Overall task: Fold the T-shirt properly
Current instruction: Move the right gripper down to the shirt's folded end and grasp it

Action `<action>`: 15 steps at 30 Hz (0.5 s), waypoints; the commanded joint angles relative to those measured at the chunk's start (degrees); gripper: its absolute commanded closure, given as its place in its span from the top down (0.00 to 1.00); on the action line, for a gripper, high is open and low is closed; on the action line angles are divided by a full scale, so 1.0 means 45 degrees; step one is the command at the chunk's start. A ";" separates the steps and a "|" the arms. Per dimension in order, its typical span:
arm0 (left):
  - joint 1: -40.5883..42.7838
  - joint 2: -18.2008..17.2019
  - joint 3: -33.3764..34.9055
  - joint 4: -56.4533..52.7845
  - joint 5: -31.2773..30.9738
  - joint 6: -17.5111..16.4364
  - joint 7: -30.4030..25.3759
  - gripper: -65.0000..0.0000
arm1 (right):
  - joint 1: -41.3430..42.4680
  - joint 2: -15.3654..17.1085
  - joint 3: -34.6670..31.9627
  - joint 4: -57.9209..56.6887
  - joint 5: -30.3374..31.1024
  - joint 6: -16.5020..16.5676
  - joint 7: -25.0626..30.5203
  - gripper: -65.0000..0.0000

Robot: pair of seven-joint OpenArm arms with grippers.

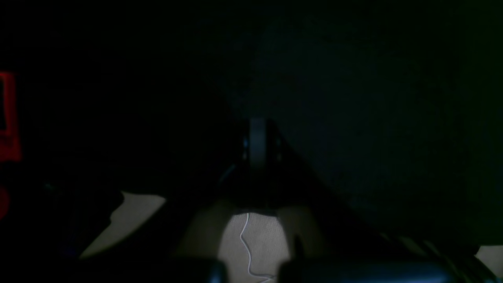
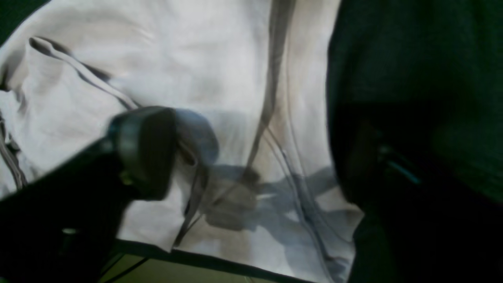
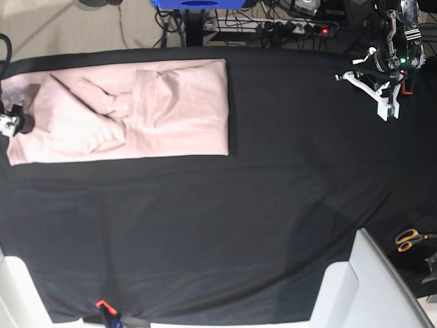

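Right hand (image 3: 15, 123): at the far left edge of the T-shirt (image 3: 130, 109), fingers spread, one on each side of the cloth, not pinching yet.
T-shirt: lies long and flat on the black counter (image 3: 225, 225), far left, sleeves folded in.
Risk: the hand may catch only the top layer, so the fold slides open and the edge crumples.
Left hand (image 3: 382, 85): far right, up off the counter, pressed together, holding nothing.
Room: orange scissors (image 3: 410, 239) on the right; cables on the floor at the back.
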 commanded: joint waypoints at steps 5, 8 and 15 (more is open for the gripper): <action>0.0037 -0.0191 -0.0081 0.0144 0.0018 0.0020 -0.0104 0.00 | -0.0219 -0.0897 -0.0349 -0.0226 0.0009 0.0411 -0.1357 0.66; 0.0037 -0.0191 -0.0081 0.0124 0.0018 0.0020 -0.0104 0.00 | -0.0219 -0.0956 -0.0349 -0.0226 0.0009 0.0411 -0.1357 0.65; 0.0018 -0.0191 -0.0081 0.0124 0.0018 0.0020 -0.0104 0.00 | -0.0199 -0.0975 -0.0349 -0.0226 0.0009 0.0411 -0.1298 0.64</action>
